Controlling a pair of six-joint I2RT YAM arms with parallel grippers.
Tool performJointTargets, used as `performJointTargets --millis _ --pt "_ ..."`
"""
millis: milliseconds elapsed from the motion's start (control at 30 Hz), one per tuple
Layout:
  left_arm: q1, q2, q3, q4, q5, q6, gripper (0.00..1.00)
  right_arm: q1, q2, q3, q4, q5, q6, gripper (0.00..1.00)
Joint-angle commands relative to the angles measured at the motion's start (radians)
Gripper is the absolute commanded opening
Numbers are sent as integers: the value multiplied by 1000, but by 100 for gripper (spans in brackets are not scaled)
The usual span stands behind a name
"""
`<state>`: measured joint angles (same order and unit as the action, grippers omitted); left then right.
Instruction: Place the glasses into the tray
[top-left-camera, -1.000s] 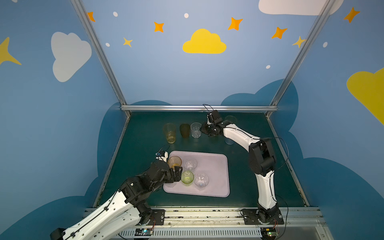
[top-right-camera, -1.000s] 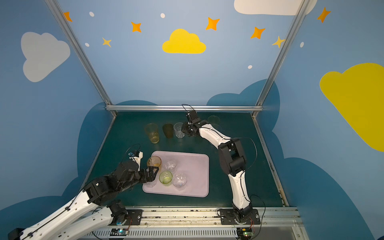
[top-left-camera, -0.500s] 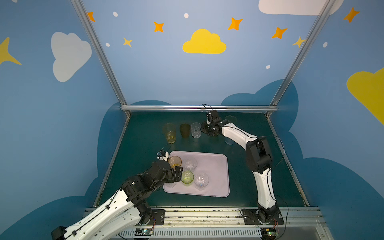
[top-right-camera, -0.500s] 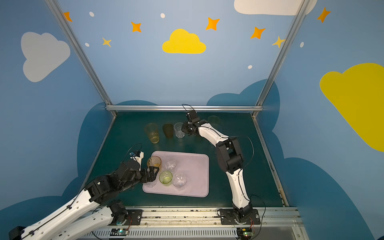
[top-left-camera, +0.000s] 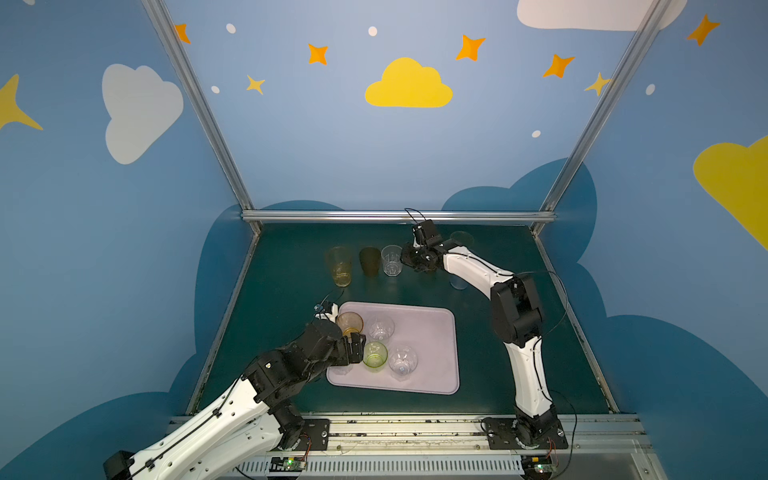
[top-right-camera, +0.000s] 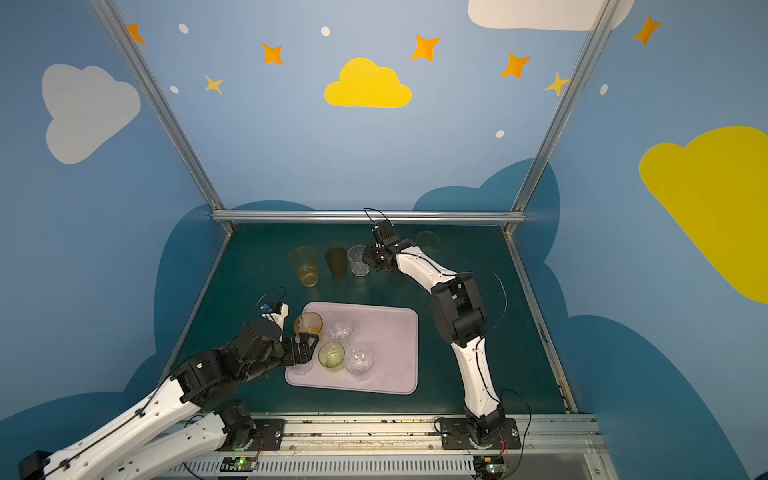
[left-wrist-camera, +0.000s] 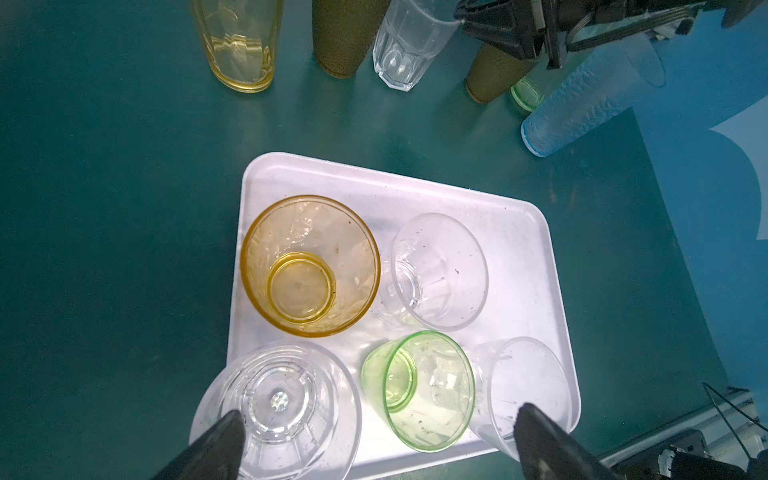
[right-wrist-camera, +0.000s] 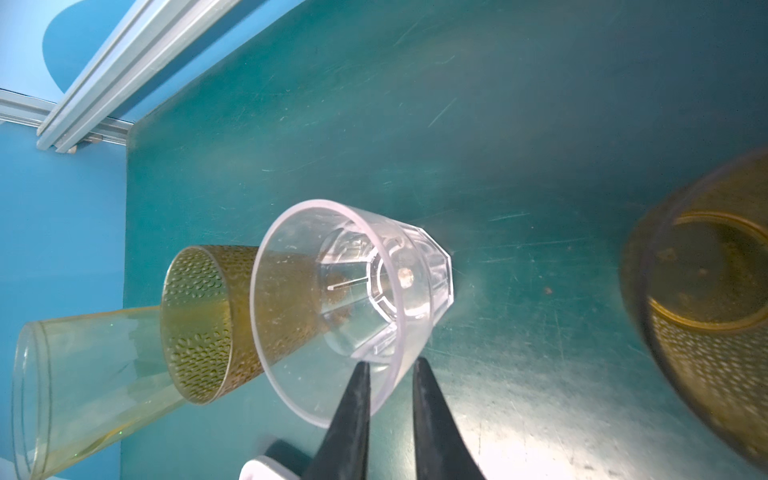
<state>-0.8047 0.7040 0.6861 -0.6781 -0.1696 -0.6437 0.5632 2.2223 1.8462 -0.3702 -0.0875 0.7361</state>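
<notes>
Right wrist view looks straight down the right gripper (right-wrist-camera: 390, 365). Its black fingers stand close together astride the rim wall of a short clear faceted plastic tumbler (right-wrist-camera: 357, 291), one inside the mouth and one outside, not yet closed on that wall. The glass stands on the dark green table (top-left-camera: 291, 291) at the tray's 12 o'clock.

A brown dimpled tumbler (right-wrist-camera: 199, 324) is just beside it at 9 o'clock, with a tall yellow tumbler (right-wrist-camera: 83, 374) beyond and a second brown tumbler (right-wrist-camera: 706, 324) at 3 o'clock.

A one-sided pinch on slick plastic could let the glass swing or slip when lifted. A sideways drag could topple the brown neighbour.

The flat lilac-pink tray (top-left-camera: 432, 353) holds five empty glasses, crowded toward its 9 o'clock half: an orange tumbler (left-wrist-camera: 309, 266), a short green tumbler (left-wrist-camera: 415, 390) and three clear tumblers (left-wrist-camera: 436, 270). The left gripper (left-wrist-camera: 380, 411) hangs over them, spread wide and empty, so a set-down there risks a bump. The 3 o'clock end is bare.
</notes>
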Motion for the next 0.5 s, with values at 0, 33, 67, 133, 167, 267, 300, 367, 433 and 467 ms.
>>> performJointTargets --millis 0,33,67,133,167,267,300,367,433,467 --pt "4 -5 12 -8 -13 8 100 -7 35 34 -28 14 -1 20" --pt "5 -3 11 -9 -13 6 100 -7 38 37 -30 15 -1 19" --pt "7 -3 10 -9 -11 7 100 -7 42 41 -32 15 -3 19" --pt "6 -4 8 -11 -12 6 100 -8 51 51 -39 15 -4 19" --pt "8 -5 7 -11 -13 5 100 -9 54 55 -40 14 -3 19" --pt "5 -8 4 -8 -14 4 100 -9 59 59 -39 9 -3 18" --pt "5 -9 3 -6 -16 4 100 -9 60 59 -41 9 -3 18" --pt "6 -8 3 -5 -18 5 100 -9 58 59 -43 12 -3 15" --pt "5 -6 1 -3 -19 4 100 -9 58 59 -46 15 -3 15" --pt "6 -5 1 -2 -19 4 100 -10 57 58 -49 18 -4 15"
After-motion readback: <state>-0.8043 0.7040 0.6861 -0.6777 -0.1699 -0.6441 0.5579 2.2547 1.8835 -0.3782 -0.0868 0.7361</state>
